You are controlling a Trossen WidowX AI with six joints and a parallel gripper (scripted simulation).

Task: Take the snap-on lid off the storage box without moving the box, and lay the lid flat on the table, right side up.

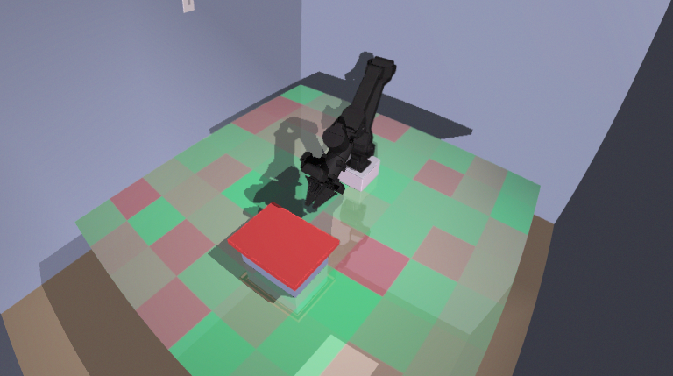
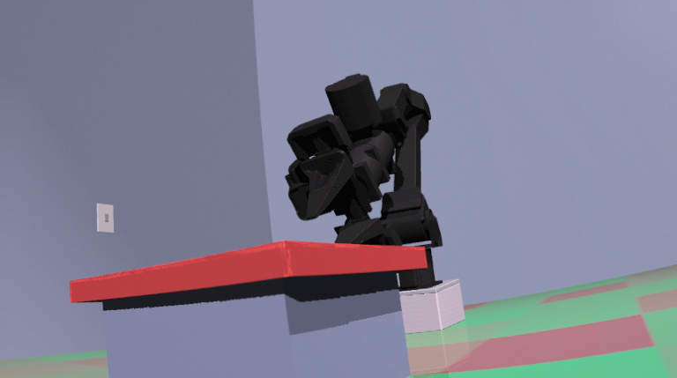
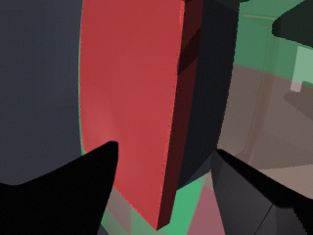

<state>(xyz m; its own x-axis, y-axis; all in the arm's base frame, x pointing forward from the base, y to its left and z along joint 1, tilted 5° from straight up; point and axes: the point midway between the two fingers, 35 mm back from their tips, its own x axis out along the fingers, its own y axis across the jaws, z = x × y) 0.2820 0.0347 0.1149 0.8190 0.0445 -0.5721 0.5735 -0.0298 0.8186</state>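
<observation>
The red lid [image 1: 282, 245] [image 2: 199, 274] [image 3: 132, 73] sits on the blue-grey storage box [image 1: 272, 280] [image 2: 199, 334] [image 3: 212, 73], its top face up and its rim overhanging the walls. My gripper [image 1: 313, 206] [image 2: 323, 228] [image 3: 166, 155] is open and empty on the robot-base side of the box, near the lid's far edge in the top view. In the wrist view the lid's edge and one corner show between the fingertips, with no contact visible. In the exterior view the lower finger is partly hidden behind the lid.
The robot stands on a pale base block [image 1: 359, 180] [image 2: 421, 311] behind the box. The glossy checkered table [image 1: 436, 178] reflects the box and base. A thin yellowish outline [image 1: 298, 320] shows around the foot of the box. Walls stand behind the table.
</observation>
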